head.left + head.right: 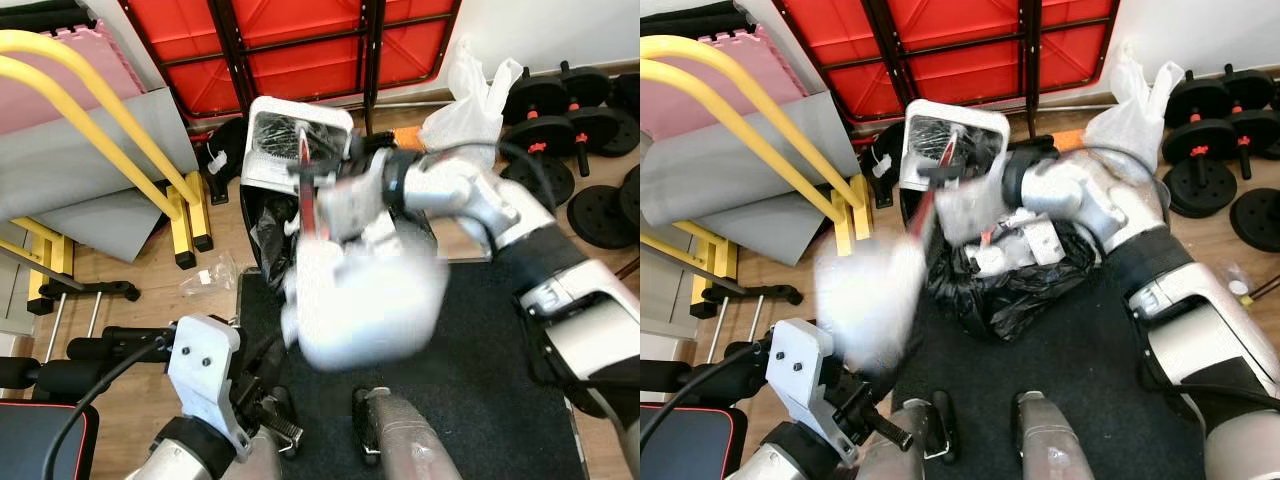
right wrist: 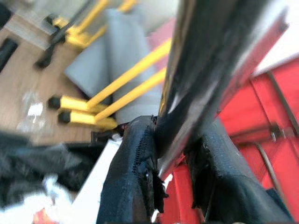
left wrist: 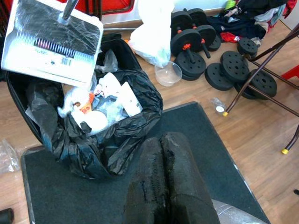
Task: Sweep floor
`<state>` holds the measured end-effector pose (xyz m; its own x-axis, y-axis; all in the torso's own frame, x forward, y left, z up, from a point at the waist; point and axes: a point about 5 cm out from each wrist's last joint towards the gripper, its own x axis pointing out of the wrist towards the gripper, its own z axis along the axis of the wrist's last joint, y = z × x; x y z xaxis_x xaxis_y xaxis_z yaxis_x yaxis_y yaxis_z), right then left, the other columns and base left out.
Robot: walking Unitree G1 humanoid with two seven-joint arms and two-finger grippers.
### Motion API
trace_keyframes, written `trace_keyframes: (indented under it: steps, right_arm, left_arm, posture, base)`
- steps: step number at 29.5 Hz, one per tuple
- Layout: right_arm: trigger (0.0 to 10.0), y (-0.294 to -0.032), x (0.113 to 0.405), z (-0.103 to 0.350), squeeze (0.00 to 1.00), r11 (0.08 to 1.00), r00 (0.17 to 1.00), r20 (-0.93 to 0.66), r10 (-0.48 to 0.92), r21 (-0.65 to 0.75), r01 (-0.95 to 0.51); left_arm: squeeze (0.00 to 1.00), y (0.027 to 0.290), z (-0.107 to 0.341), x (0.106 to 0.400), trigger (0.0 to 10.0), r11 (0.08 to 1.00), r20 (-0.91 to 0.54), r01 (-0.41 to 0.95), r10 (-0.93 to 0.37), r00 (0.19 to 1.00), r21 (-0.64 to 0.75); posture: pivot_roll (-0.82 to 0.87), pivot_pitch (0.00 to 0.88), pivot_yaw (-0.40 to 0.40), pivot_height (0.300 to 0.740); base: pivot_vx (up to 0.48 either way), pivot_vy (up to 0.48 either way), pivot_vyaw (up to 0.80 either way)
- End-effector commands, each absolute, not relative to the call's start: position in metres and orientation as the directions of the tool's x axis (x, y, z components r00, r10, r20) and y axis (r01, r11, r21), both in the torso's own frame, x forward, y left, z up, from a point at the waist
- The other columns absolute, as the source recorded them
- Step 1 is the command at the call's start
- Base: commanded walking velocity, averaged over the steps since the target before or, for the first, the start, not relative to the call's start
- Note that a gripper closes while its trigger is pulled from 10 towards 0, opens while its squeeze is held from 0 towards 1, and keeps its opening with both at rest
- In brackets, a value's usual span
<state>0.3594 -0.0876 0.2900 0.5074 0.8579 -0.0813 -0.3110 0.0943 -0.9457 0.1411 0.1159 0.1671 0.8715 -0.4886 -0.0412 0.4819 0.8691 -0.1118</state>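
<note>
Head views: silver right arm reaches fwd over black plastic bin bag [image 1: 1020, 285]; white plastic dustpan [image 1: 952, 150] tipped at bag's far rim.
L wrist: bag holds white litter; left gripper [image 3: 161, 156] fingers pressed together, empty.
R wrist: right gripper [image 2: 175, 144] clenched on dark metal dustpan handle [image 2: 205, 70].

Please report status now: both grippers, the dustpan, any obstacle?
Right gripper shut on metal dustpan handle. Left gripper shut, empty. White plastic dustpan tilted over black trash bag. No obstacle seen.
</note>
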Motion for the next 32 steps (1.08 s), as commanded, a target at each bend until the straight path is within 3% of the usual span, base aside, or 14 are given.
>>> trace_keyframes:
  steps: [1, 2, 8, 9, 10, 13, 20, 26, 30, 32]
  right_arm:
    - [10.0, -0.084, 0.349, 0.337, 0.0, 0.228, 0.454, 0.102, 0.885, -0.945, -0.232]
    - [10.0, -0.096, 0.348, 0.357, 0.0, 0.38, 0.477, 0.186, 0.859, -0.856, -0.351]
    - [10.0, -0.103, 0.345, 0.361, 0.0, 0.454, 0.496, 0.194, 0.846, -0.752, -0.479]
    - [10.0, -0.107, 0.347, 0.359, 0.0, 0.524, 0.553, 0.203, 0.808, -0.677, -0.517]
    - [10.0, -0.107, 0.347, 0.359, 0.0, 0.524, 0.553, 0.203, 0.808, -0.677, -0.517]
    - [10.0, -0.127, 0.346, 0.342, 0.0, 0.747, 0.742, 0.18, 0.646, -0.352, -0.565]
    - [10.0, -0.148, 0.339, 0.322, 0.0, 0.838, 0.836, 0.138, 0.532, -0.225, -0.497]
    - [10.0, -0.148, 0.318, 0.257, 0.0, 0.879, 0.888, 0.067, 0.454, -0.195, -0.435]
    - [10.0, -0.151, 0.309, 0.242, 0.0, 0.88, 0.896, 0.058, 0.44, -0.227, -0.418]
    - [10.0, -0.157, 0.306, 0.233, 0.0, 0.855, 0.901, 0.052, 0.43, -0.345, -0.388]
  left_arm:
    - [0.0, 0.116, 0.161, 0.14, 10.0, 0.871, -0.07, 0.477, -0.486, 0.871, -0.116]
    - [0.0, 0.118, 0.159, 0.143, 10.0, 0.876, -0.066, 0.467, -0.476, 0.877, -0.12]
    - [0.0, 0.119, 0.157, 0.146, 10.0, 0.878, -0.065, 0.462, -0.472, 0.879, -0.121]
    - [0.0, 0.12, 0.156, 0.148, 10.0, 0.883, -0.066, 0.453, -0.463, 0.884, -0.125]
    - [0.0, 0.12, 0.156, 0.148, 10.0, 0.883, -0.066, 0.453, -0.463, 0.884, -0.125]
    - [0.0, 0.127, 0.154, 0.156, 10.0, 0.904, -0.051, 0.407, -0.416, 0.908, -0.127]
    - [0.0, 0.135, 0.154, 0.169, 10.0, 0.933, -0.015, 0.34, -0.344, 0.939, -0.115]
    - [0.0, 0.141, 0.155, 0.184, 10.0, 0.951, 0.028, 0.273, -0.272, 0.962, -0.148]
    - [0.0, 0.146, 0.155, 0.191, 10.0, 0.959, 0.045, 0.237, -0.233, 0.971, -0.154]
    - [0.0, 0.152, 0.153, 0.196, 10.0, 0.967, 0.055, 0.188, -0.182, 0.982, -0.17]
  posture:
    - [-0.1, 0.256, 0.016, 0.74]
    - [-0.11, 0.238, 0.016, 0.74]
    - [-0.11, 0.226, 0.013, 0.74]
    - [-0.12, 0.204, 0.01, 0.74]
    - [-0.12, 0.204, 0.01, 0.74]
    - [-0.14, 0.172, 0.002, 0.74]
    - [-0.16, 0.136, -0.01, 0.74]
    - [-0.16, 0.095, -0.013, 0.74]
    - [-0.17, 0.086, -0.021, 0.74]
    - [-0.17, 0.071, -0.034, 0.74]
  base:
    - [0.0, 0.0, 0.0]
    - [0.0, 0.0, 0.0]
    - [0.0, 0.0, 0.0]
    - [0.0, 0.0, 0.0]
    - [0.0, 0.0, 0.0]
    - [0.0, 0.0, 0.0]
    - [0.0, 0.0, 0.0]
    - [0.0, 0.0, 0.0]
    - [0.0, 0.0, 0.0]
    - [0.0, 0.0, 0.0]
